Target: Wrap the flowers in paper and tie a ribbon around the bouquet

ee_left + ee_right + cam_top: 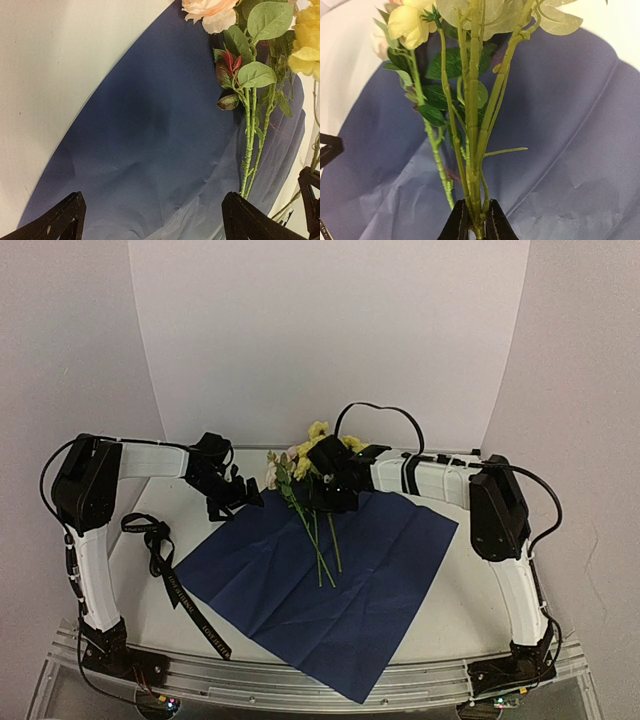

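The left arm (95, 540) rises from its base at the near left corner of the surface (470, 610), bends at a high elbow and reaches rightward, so that the left jaws hang over the far left edge of the paper (330, 590). From the left wrist view they stand wide apart, the two dark fingertips (57, 220) far from each other with nothing between them but the navy sheet below. The right arm (505, 530) mirrors this pose: up from the near right corner, bent at the elbow, forearm stretched leftward toward the middle of the scene. The right jaws are narrowed onto the thin green stems of the flowers (318, 535), which pass up between the fingertips (457, 225) in the right wrist view. The yellow and pale pink blooms lie toward the far side, just past the paper's far edge, and the stems run back over the sheet toward the arms; whether they rest on it or hang slightly above it cannot be told. The paper lies flat, creased, navy face up, one corner pointing at the near edge. The ribbon (165, 565) lies on the surface beside the paper's left edge, looped at its far end, running toward the near edge. Pale lettering is printed along it, but it is too small to read.
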Controlling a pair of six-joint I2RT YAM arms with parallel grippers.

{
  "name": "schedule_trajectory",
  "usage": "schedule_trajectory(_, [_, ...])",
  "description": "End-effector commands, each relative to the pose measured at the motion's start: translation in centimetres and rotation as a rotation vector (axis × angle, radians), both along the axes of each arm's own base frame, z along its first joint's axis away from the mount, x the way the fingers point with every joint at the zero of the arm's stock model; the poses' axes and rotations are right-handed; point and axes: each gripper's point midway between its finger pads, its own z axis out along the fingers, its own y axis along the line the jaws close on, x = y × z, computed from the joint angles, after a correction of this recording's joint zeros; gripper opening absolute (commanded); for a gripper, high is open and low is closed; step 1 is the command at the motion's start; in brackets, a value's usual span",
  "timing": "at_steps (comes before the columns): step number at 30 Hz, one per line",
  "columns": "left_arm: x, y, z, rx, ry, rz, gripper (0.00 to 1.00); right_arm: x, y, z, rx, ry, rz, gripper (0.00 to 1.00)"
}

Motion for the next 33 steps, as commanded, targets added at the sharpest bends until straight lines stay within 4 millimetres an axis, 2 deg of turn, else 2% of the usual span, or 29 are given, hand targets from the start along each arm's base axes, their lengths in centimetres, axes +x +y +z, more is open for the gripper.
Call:
schedule_trajectory(1, [0.8, -0.4, 1.2, -0.01, -0.028, -0.013, 0.98, 0.8, 0.8, -0.7, 0.031, 0.009, -0.012, 0.01])
schedule_trajectory(2, [0.8, -0.4, 1.2, -0.011, -0.028, -0.012, 0.98, 0.8, 0.9, -0.9, 0.03, 0.014, -0.009, 0.03])
schedule_trajectory(4, [0.9, -0.5, 1.2, -0.013, -0.03, -0.013, 0.98, 0.7, 0.9, -1.4, 0.026, 0.022, -0.006, 0.14])
schedule_trajectory(8, [0.9, -0.4, 1.3, -0.011, -0.028, -0.013, 0.98, 0.6, 0.9, -1.3, 0.035, 0.029, 0.003, 0.26])
schedule_trajectory(13, [0.9, -0.5, 1.3, -0.013, -0.029, -0.013, 0.98, 0.6, 1.1, -0.4, 0.048, 0.022, 0.013, 0.43])
schedule_trajectory(16, [0.9, -0.5, 1.6, -0.019, -0.036, -0.012, 0.98, 0.6, 1.0, 0.3, 0.056, 0.015, 0.015, 0.48])
schedule_trajectory(19, [1.0, -0.5, 2.1, -0.021, -0.045, -0.011, 0.98, 0.6, 0.7, 1.1, 0.057, 0.003, 0.009, 0.6])
schedule_trajectory(22, [1.0, -0.5, 2.6, -0.024, -0.054, -0.011, 0.98, 0.5, -0.1, 1.9, 0.047, -0.008, 0.0, 0.69])
schedule_trajectory(25, [1.0, -0.6, 3.0, -0.029, -0.058, -0.011, 0.98, 0.4, -0.9, 2.6, 0.031, -0.017, -0.007, 0.66])
schedule_trajectory(28, [0.9, -0.6, 3.2, -0.031, -0.06, -0.011, 0.98, 0.3, -1.2, 2.5, 0.018, -0.017, 0.003, 0.52])
schedule_trajectory(31, [1.0, -0.6, 3.2, -0.033, -0.061, -0.01, 0.98, 0.4, -0.9, 1.2, 0.013, 0.011, 0.017, 0.35])
schedule_trajectory(33, [1.0, -0.6, 3.2, -0.034, -0.06, -0.009, 0.98, 0.5, -0.7, 0.2, 0.005, 0.025, 0.026, 0.3])
